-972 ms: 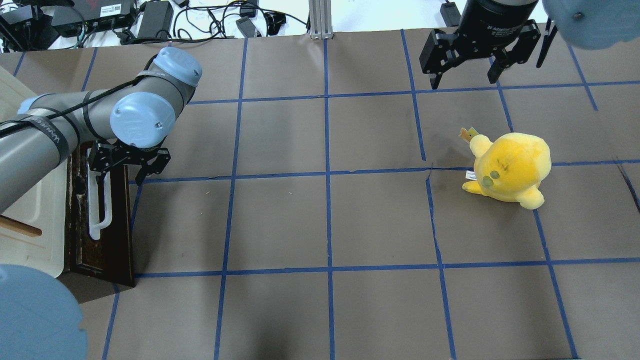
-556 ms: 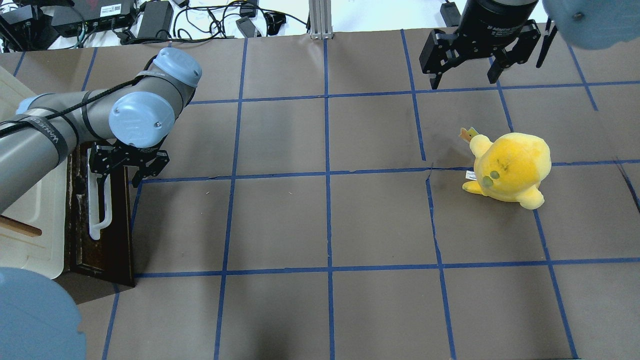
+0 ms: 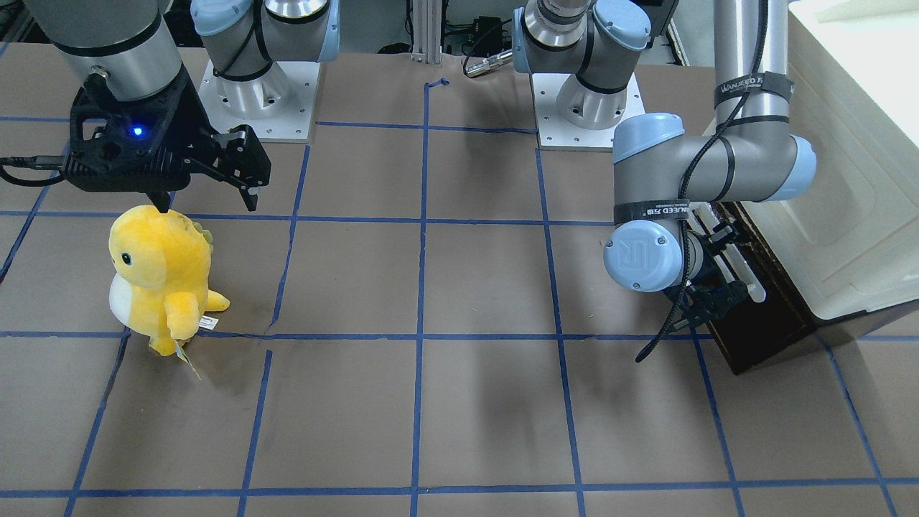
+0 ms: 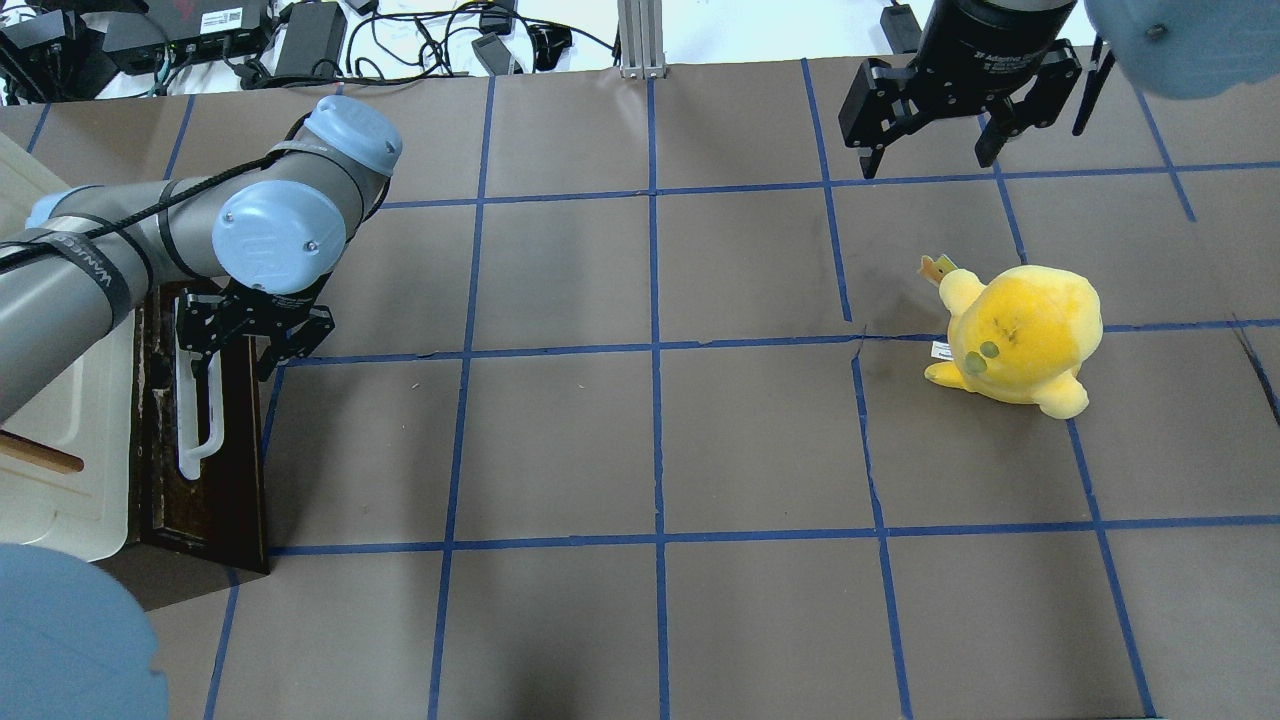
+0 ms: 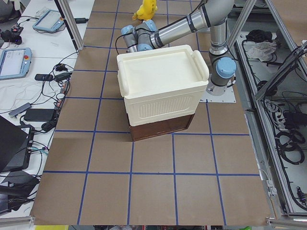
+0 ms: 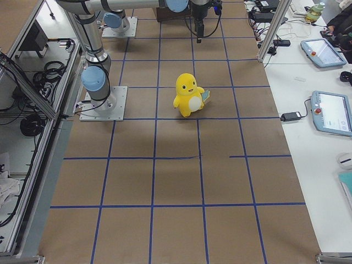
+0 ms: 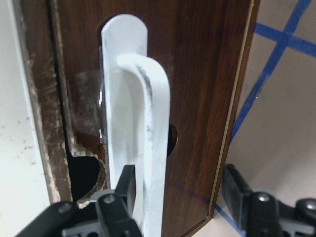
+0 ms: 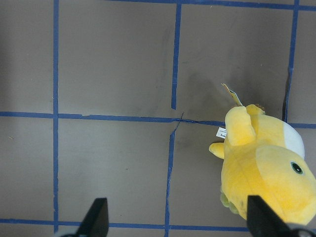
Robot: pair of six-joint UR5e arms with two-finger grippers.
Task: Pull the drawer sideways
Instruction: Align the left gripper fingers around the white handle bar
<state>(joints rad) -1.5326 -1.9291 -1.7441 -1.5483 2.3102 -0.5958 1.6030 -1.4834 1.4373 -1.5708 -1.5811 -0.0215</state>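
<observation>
Found the drawer [image 4: 235, 470] at the table's left end, tucked under the cream cabinet top [image 4: 60, 450], with its dark front turned toward the middle of the table. Looked still pushed in, or nearly so. Had a long white handle [image 4: 190, 420] on the front, lying longways from the robot's side to the far side.

Spotted the left gripper [image 4: 232, 365] right at the far end of that handle, jaws apart, pointing at the drawer front. In the wrist view, saw the handle between the two fingers [image 7: 126, 185], just beside one and well away from the other. Could not tell if touching yet.

Needed a squeeze across the handle, probably, then a pull sideways toward the table's middle, square to the handle's long line.

Saw the right gripper [image 4: 927, 165] far off across the table, jaws apart too, holding nothing, near a yellow plush toy [image 4: 1020, 335]. So a job for the left arm, by far the nearer one.
</observation>
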